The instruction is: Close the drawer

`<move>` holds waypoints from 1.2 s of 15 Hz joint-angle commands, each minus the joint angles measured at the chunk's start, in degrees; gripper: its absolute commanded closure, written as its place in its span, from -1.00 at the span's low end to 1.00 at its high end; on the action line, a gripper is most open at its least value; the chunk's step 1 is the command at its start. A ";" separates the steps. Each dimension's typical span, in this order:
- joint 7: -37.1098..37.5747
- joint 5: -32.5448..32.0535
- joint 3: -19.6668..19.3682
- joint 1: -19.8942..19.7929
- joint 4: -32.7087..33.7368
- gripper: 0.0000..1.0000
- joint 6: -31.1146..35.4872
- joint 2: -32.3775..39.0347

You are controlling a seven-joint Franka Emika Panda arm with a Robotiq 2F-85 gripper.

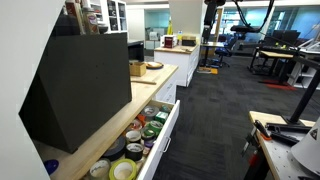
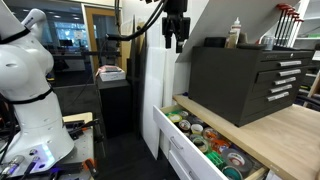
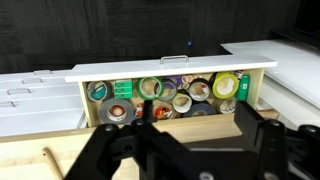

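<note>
**Drawer wide open, closing not yet begun**

The drawer [image 2: 185,150] stands pulled well out from under the wooden counter [image 2: 290,130]. It is packed with rolls of tape [image 2: 210,140], and its white front juts into the aisle. We judge that no part of the task is done. The whole push is left: come down to the front panel, press against it, and slide the drawer in until it sits flush with the cabinet face.

The gripper [image 2: 175,30] hangs high above the drawer and well apart from it, touching nothing. Its fingers are spread and hold nothing.

The wrist view looks down onto the drawer [image 3: 170,72] from above. There we see the small metal handle [image 3: 175,59] in the middle of the panel and the rolls of tape [image 3: 165,95] lined up behind it. The gripper [image 3: 195,125] frames the bottom of that picture with its dark fingers set wide.

Both exterior views show what the wrist view cannot: how far the drawer [image 1: 165,135] runs out, and the black tool chest [image 1: 80,85] sitting on the counter above it. Only an exterior view shows the gap in height between gripper and drawer.
</note>
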 commanded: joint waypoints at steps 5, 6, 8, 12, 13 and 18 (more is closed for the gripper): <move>-14.27 -0.92 0.19 -0.03 -4.10 -1.00 8.61 6.30; -17.29 -0.89 0.25 0.19 -4.66 -1.00 9.87 7.51; -24.03 -0.41 0.58 0.63 -5.86 -1.00 13.26 9.88; -35.42 1.22 2.82 1.21 -6.60 -1.00 17.03 13.71; -38.01 1.51 3.55 1.36 -6.65 -1.00 17.61 14.35; -36.39 0.59 5.15 0.00 -5.76 -1.00 15.79 15.31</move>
